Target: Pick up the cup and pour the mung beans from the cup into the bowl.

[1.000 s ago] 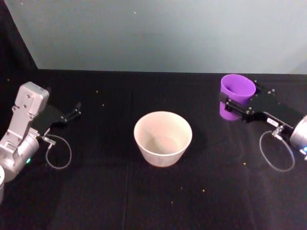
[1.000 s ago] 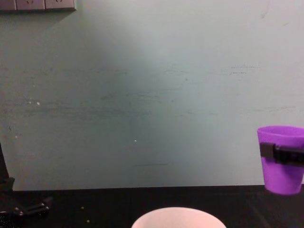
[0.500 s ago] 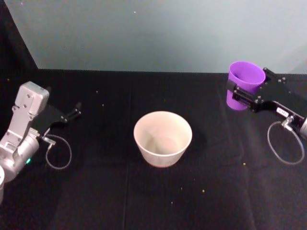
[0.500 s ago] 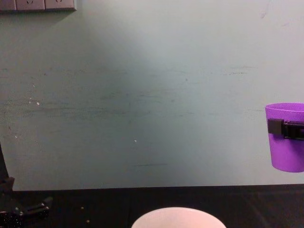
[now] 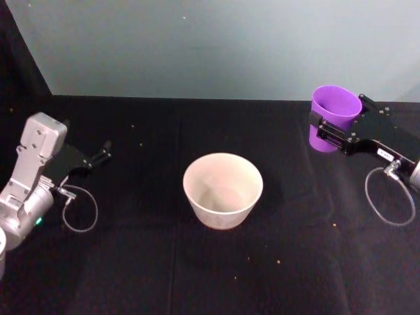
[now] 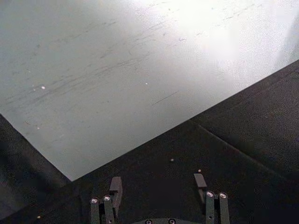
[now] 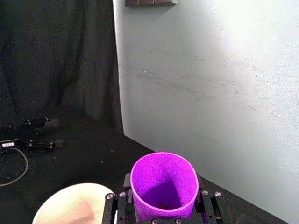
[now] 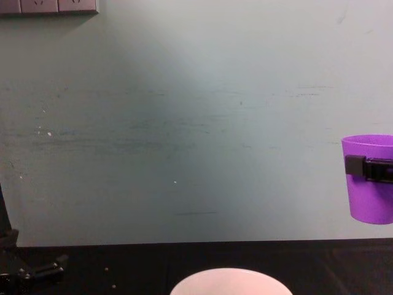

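Right gripper (image 5: 336, 126) clamped around cup (image 5: 331, 108), upper right. Bowl (image 5: 223, 211) lower centre, inside plain pale. Left gripper (image 5: 100, 156) middle left, fingers apart, parked. Cup upright, lifted off table; few mung beans (image 7: 162, 205) at bottom.

Your robot's left arm (image 5: 26, 190) and right arm (image 5: 411, 181) were silver-grey. The left pincer (image 6: 157, 184) had two thin black fingers (image 6: 115, 186) with little shiny screws (image 6: 209, 194). The right pincer (image 7: 163, 205) was black too, with a small white label (image 5: 382, 155). A thin grey left cable (image 5: 96, 209) and right cable (image 5: 387, 225) looped by the wrists.
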You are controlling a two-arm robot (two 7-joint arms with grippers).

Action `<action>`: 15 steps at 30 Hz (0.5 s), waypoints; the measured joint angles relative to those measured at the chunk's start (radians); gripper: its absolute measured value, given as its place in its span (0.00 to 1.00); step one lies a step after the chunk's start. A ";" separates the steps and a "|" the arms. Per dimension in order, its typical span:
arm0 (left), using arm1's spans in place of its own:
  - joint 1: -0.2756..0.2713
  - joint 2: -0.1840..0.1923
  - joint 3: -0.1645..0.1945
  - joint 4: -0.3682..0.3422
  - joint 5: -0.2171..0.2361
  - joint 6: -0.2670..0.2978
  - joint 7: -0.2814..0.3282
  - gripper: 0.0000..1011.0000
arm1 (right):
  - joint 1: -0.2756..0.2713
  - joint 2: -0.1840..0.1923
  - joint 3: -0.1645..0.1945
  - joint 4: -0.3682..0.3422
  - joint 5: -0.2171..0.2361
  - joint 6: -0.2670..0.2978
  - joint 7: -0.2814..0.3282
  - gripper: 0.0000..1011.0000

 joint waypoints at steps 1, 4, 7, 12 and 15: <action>0.000 0.000 0.000 0.000 0.000 0.000 0.000 0.99 | 0.000 0.000 0.000 0.000 0.000 0.000 0.000 0.72; 0.000 0.000 0.000 0.000 0.000 0.000 0.000 0.99 | 0.000 0.000 0.000 0.000 -0.001 0.000 0.000 0.72; 0.000 0.000 0.000 0.000 0.000 0.000 0.000 0.99 | 0.001 0.000 -0.001 0.001 -0.001 0.001 0.000 0.72; 0.000 0.000 0.000 0.000 0.000 0.000 0.000 0.99 | 0.001 -0.001 -0.001 0.001 -0.001 0.001 0.000 0.72; 0.000 0.000 0.000 0.000 0.000 0.000 0.000 0.99 | 0.001 -0.001 -0.002 0.001 -0.002 0.001 0.000 0.72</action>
